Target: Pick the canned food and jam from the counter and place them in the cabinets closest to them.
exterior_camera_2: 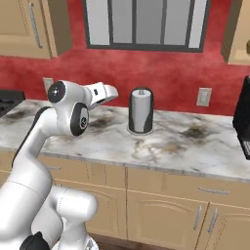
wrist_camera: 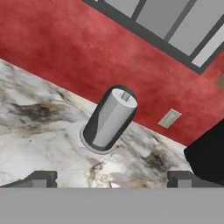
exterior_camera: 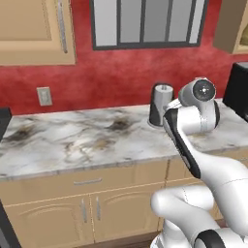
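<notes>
The counter point(exterior_camera: 72, 140) runs the width of the kitchen as a marble worktop over tan drawers and doors, and on this stretch of it stands a grey paper towel roll point(exterior_camera_2: 141, 111) on a round base, upright and set back close to the red wall point(exterior_camera: 111, 77), below a dark-framed window point(exterior_camera_2: 144, 24). That spot keeps it off the working front edge, which is a sensible resting place for something not in use. Wall cabinets point(exterior_camera: 36, 31) hang to either side of the window; the doors seen here are closed. A wall socket point(exterior_camera_2: 203, 96) sits on the red wall beside the roll, and a black appliance point(exterior_camera_2: 242, 117) stands at the far end of the worktop. The canned food and the jam cannot be located on the part of the worktop now in sight, so their position cannot be stated. The gripper point(wrist_camera: 112, 180) is held above the worktop, tilted toward the roll and well apart from it; the arm is folded back on itself with the hand raised, a posture that in my judgement suits looking or travelling rather than reaching. Its fingertips point(wrist_camera: 41, 178) stand at the two sides of the hand view, spread as wide as they go, with nothing between them and touching nothing.
</notes>
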Motion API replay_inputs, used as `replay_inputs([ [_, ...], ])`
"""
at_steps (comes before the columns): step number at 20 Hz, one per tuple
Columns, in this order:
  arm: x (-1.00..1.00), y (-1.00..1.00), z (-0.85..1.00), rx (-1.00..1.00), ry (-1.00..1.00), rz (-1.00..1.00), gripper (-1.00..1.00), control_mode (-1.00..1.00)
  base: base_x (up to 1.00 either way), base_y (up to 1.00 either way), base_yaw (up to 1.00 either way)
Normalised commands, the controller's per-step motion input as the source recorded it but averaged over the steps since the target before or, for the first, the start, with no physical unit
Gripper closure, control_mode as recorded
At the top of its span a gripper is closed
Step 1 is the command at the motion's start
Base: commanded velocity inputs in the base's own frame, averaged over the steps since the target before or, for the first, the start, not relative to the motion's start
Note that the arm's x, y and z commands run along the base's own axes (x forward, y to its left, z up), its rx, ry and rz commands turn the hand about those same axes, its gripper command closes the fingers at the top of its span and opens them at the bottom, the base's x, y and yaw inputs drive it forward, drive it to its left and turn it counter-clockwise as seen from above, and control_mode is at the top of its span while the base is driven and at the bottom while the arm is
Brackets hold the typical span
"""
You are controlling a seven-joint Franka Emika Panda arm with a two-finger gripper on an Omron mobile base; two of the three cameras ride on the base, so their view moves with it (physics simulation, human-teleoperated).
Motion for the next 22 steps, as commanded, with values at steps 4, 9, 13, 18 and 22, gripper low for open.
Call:
replay_inputs([
  [4,0.0,0.0,0.0,0.0,0.0,0.0,-1.0,1.0,-0.25,0.78,0.0],
  [9,0.0,0.0,0.0,0.0,0.0,0.0,-1.0,1.0,-0.27,0.82,0.0],
  [13,0.0,0.0,0.0,0.0,0.0,0.0,-1.0,1.0,-0.3,0.81,0.0],
  [18,0.0,0.0,0.0,0.0,0.0,0.0,-1.0,1.0,-0.3,0.8,0.0],
  [22,0.0,0.0,0.0,0.0,0.0,0.0,-1.0,1.0,-0.29,0.79,0.0],
])
